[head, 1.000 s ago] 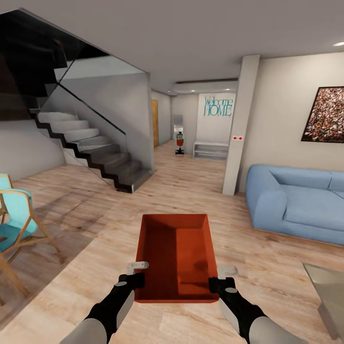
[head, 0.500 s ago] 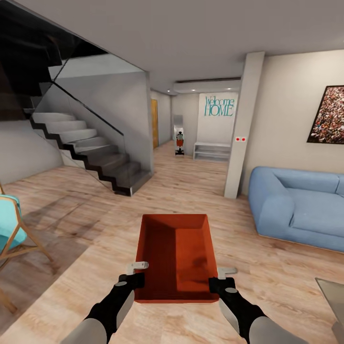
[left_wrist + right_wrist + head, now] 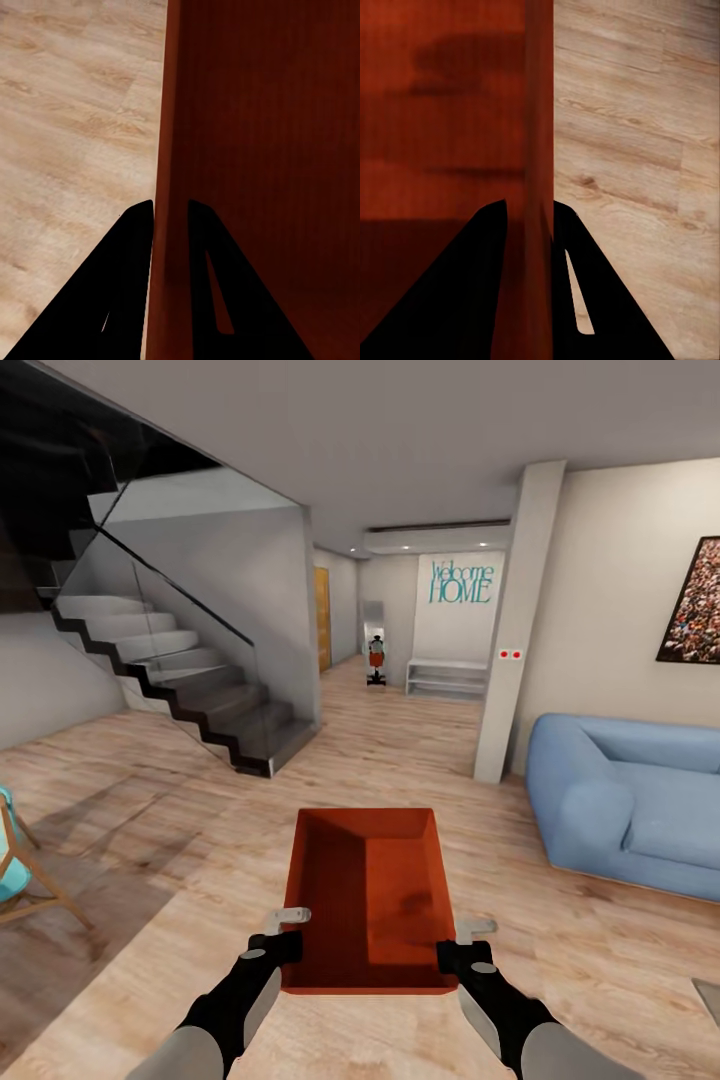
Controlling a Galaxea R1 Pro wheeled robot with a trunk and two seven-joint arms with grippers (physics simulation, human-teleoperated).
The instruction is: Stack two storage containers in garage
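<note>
- Living room: wood floor (image 3: 150,830) all round, blue sofa (image 3: 625,815) on the right, stairs (image 3: 170,680) on the left, hallway with a "Welcome HOME" sign (image 3: 460,582) dead ahead.
- Whole view shifted over the last second: sofa and pillar (image 3: 515,620) sliding right, turquoise chair (image 3: 15,860) almost gone at the left edge, glass table reduced to a corner at lower right. Camera motion, then, not furniture moving — base rolling nearly straight ahead, lining up on the hallway.
- Bin (image 3: 368,900) unchanged against the arms: same spot low in front, open side up, empty, carried clear of the floor.
- Left gripper (image 3: 283,932) clamped on the bin's left wall; in the left wrist view, one finger (image 3: 120,285) outside, the other inside, red wall pinched between.
- Right gripper (image 3: 462,945) likewise, closed on the right wall; finger (image 3: 585,292) outside over the planks, its mate inside.
- Meaning for the task: transport leg under way, hold looking steady, first bin on its way out. No garage concrete to be seen yet, so plenty of driving left.
- Second bin nowhere among these views; probably a return trip needed.
- Worth watching: stair corner and pillar flanking the route ahead.
</note>
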